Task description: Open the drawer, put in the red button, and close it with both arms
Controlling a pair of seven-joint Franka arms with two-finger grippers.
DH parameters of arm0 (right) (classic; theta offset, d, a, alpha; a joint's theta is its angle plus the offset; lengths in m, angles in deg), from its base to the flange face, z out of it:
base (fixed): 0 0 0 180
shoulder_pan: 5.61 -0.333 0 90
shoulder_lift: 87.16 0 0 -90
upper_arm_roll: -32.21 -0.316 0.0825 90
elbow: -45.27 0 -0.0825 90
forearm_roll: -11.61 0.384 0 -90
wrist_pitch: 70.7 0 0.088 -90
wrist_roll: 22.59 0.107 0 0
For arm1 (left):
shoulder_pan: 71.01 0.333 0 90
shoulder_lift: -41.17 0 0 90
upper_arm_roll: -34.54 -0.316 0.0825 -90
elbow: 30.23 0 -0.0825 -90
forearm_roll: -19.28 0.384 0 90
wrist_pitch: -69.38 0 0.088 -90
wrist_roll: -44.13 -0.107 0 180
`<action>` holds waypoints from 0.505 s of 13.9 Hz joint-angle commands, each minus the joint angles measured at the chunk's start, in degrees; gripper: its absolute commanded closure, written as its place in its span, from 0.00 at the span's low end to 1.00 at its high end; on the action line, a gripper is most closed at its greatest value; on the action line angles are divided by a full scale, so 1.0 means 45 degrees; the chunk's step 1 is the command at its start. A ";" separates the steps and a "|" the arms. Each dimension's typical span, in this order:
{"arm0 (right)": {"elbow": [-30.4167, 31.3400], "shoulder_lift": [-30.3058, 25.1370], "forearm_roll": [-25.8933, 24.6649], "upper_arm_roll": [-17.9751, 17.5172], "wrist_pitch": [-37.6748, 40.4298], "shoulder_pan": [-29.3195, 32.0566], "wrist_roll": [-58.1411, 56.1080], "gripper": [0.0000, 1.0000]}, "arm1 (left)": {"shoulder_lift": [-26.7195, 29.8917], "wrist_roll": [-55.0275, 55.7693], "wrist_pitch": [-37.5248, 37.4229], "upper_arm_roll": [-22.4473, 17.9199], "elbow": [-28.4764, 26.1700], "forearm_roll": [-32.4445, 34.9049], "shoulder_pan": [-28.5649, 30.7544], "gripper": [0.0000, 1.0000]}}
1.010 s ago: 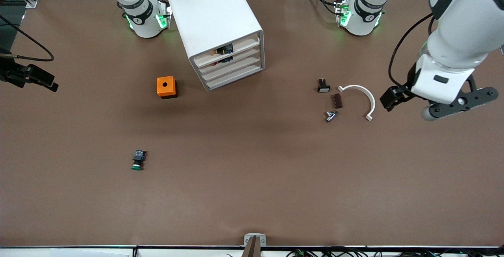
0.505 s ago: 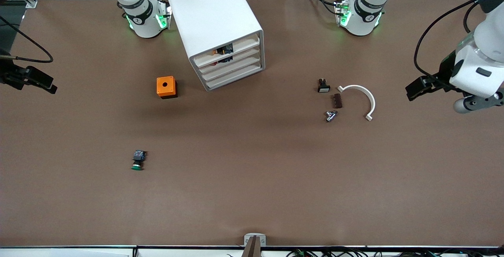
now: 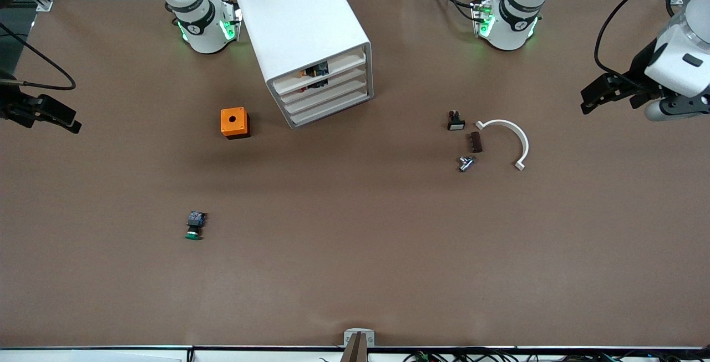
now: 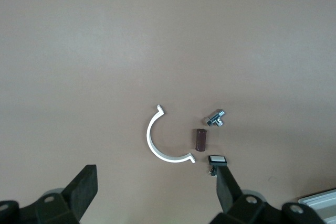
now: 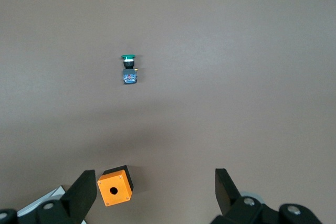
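Drawer (image 3: 323,82): second from top in the white cabinet (image 3: 302,24), front flush with the other three, shut. Dark and orange parts showed through the gap around the upper drawers; the red button could not be made out in any view.
Table (image 3: 355,251): brown surface, carried all loose items.
Cabinet: stood near the robots' bases, toward the right arm's end, drawer fronts angled toward the front camera.
Left arm: was moving, raised, at its own end of the table. Left pincer (image 4: 155,192) open, fingers (image 4: 84,186) spread wide, nothing between them, over bare table near the small-parts cluster.
Right arm: only the tip showed at its end of the table. Right pincer (image 5: 153,195) open, fingers (image 5: 224,186) spread, empty, over the table close to the orange box.
Orange box (image 3: 234,122): round hole on top, just beside the cabinet, toward the right arm's end.
White curved clip (image 3: 509,139): half-ring, flat on the table toward the left arm's end.
Green button (image 3: 193,225): lying on its side, well apart from the cabinet, nearer the front camera than the orange box.
Brown block (image 3: 476,142): beside the clip.
White-capped switch (image 3: 456,122): just farther from the camera than the block.
Metal fitting (image 3: 466,162): just nearer the camera than the block.
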 commanded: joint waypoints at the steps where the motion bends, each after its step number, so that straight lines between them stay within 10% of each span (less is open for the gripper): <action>1: 0.0115 -0.0042 -0.0173 -0.0036 -0.0094 0.0046 0.0106 0.00 | 0.1041 -0.0518 0.0675 0.0826 -0.1332 -0.0175 0.0694 0.00; 7: 0.0135 -0.0042 -0.0212 -0.0055 -0.0074 0.0027 0.0106 0.00 | 0.1257 -0.0460 0.0440 0.1141 -0.1236 -0.0156 0.1241 0.00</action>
